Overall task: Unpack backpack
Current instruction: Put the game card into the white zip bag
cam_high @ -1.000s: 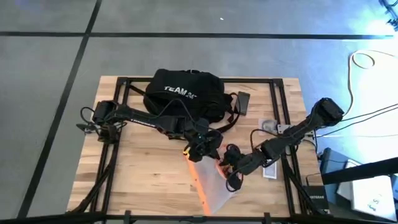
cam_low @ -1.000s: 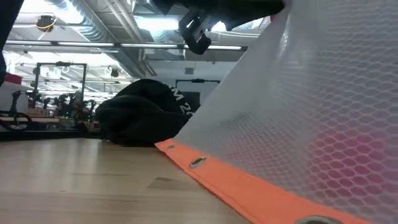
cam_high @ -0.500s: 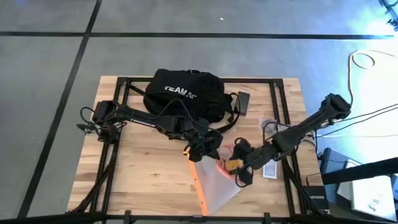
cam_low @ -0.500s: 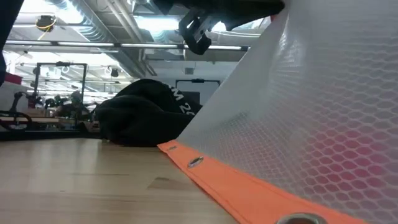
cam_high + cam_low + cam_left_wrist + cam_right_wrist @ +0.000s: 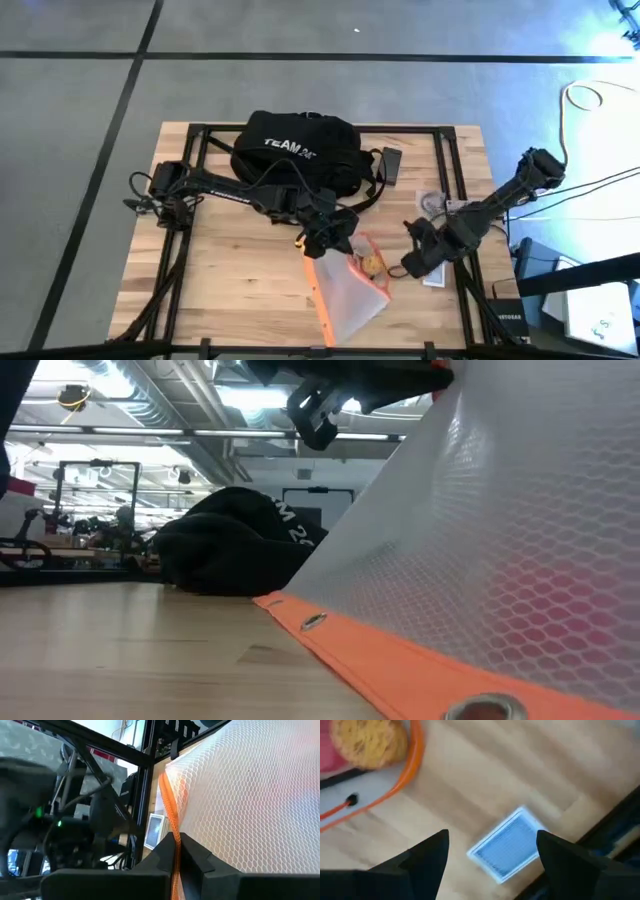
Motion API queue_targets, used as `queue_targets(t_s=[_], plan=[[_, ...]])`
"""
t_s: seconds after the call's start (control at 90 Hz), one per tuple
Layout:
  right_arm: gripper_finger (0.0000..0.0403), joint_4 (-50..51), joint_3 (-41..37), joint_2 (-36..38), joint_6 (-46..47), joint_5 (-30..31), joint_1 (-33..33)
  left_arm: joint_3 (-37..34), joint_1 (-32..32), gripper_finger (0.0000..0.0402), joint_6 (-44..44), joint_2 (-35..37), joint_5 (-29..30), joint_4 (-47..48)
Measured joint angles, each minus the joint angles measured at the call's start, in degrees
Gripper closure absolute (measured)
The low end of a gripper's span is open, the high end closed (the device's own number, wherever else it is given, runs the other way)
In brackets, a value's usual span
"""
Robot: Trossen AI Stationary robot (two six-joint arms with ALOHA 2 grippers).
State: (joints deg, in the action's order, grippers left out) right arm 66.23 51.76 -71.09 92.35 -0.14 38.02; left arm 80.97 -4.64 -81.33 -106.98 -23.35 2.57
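Observation:
The black backpack (image 5: pixel 295 146) with white lettering rests on its back at the table's far middle, also seen in the low view (image 5: pixel 235 542). Nearer lies a translucent mesh pouch (image 5: pixel 346 292) with orange trim; its near end is on the table. My left gripper (image 5: pixel 326 240) is shut on the pouch's raised far end. A yellow round thing (image 5: pixel 372 264) sits at the pouch's mouth (image 5: pixel 367 740). My right gripper (image 5: pixel 415 262) hovers open to the pouch's right, holding nothing. My left gripper pinches the pouch's orange trimmed edge (image 5: pixel 174 851) between its two shut fingers, at the pouch's far corner. That end is held up off the table. The mesh (image 5: pixel 480 560) slopes down from it to the orange edge (image 5: pixel 380 660) lying on the wood.
A small blue-white card (image 5: pixel 512 842) lies on the table under my right gripper, by the black frame rail (image 5: pixel 455 215). A dark flat item (image 5: pixel 390 165) lies right of the backpack. Bare wood shows at the near left (image 5: pixel 220 290).
My right gripper has drawn back from the pouch's mouth toward the table's right edge. The yellow round thing now shows uncovered at the mouth. The pouch stays held up by my left gripper.

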Motion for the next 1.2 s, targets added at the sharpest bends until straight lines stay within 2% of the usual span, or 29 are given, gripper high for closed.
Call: queue_targets(t_s=[0.167, 0.411, 0.589, 0.8, 1.022, 1.2], plan=[[0.012, -1.9, -1.8, -1.9, 9.8, 2.3, 4.7, 0.0, 0.0, 0.0402, -0.5, 0.0, -0.1, 0.0], [0.012, -7.9, -6.2, -6.5, 18.1, -4.6, 8.7, 0.0, 0.2, 0.0402, -1.6, 0.0, -0.2, -0.1], [0.012, -17.6, -8.8, -8.8, 18.3, -5.5, 9.8, 0.0, 0.2, 0.0402, -1.4, 0.0, -0.2, -0.1], [0.012, -21.5, -10.5, -10.6, 17.1, -6.9, 10.4, 0.0, 0.2, 0.0402, -1.5, 0.0, -0.2, -0.1], [0.012, -30.9, -10.6, -10.5, 13.1, 0.5, 10.3, 0.0, 0.2, 0.0402, -1.2, 0.0, -0.2, -0.2], [0.012, -25.3, -9.5, -10.6, 12.0, 0.9, 10.4, 0.0, 0.2, 0.0402, -1.1, 0.0, -0.2, -0.2]])
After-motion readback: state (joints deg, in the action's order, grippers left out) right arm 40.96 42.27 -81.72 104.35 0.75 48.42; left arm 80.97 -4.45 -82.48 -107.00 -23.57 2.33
